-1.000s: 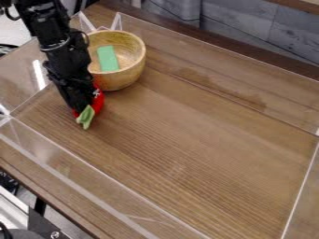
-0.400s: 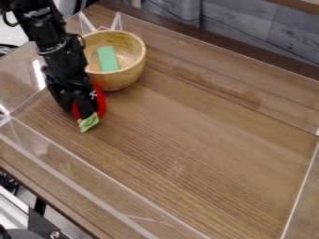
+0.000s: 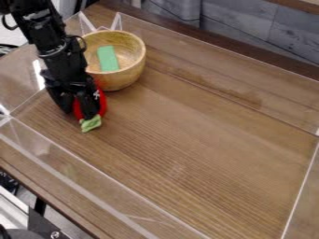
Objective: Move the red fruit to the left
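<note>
So the small round bright red toy fruit (image 3: pixel 90 116) with its light green leafy stub is sitting on the wooden tabletop (image 3: pixel 200 131), near the left side of the clear-walled tray, just in front of the round wooden bowl (image 3: pixel 115 60) holding a flat green piece (image 3: pixel 107 59). Its long axis runs diagonally, leaf end pointing toward the camera. The black gripper (image 3: pixel 82 108) points straight down right over it, jaws closed on either side of the fruit, squeezing it. Looks gripped to me, so the next move is probably just straight up and away.
</note>
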You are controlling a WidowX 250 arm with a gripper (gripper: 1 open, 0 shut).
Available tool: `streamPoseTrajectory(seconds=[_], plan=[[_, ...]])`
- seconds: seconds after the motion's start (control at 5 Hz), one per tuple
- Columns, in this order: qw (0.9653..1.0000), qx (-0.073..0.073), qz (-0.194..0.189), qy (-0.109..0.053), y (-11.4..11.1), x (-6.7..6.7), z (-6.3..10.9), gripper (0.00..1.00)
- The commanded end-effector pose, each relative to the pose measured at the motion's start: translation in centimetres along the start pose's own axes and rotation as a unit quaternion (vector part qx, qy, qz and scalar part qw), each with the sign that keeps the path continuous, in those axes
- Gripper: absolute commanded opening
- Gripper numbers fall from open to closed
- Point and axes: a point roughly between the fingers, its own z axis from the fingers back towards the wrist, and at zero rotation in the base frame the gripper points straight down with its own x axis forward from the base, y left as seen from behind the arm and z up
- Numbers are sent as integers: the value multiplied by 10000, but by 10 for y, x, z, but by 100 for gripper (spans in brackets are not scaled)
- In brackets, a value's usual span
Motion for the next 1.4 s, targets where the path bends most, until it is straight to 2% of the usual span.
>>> streamPoseTrajectory(seconds=[0.0, 0.2, 0.4, 0.6, 1.0, 1.2], plan=[[9994, 55, 327, -123, 0, 7, 1, 100], [9999, 58, -98, -53, -4, 17, -1, 100], [9988, 51, -476, 32, -6, 24, -2, 0], [9986, 45, -506, 118, 1, 28, 2, 100], [9976, 21, -663, 180, -7, 18, 11, 100], [9987, 14, -481, 148, -5, 19, 32, 100]])
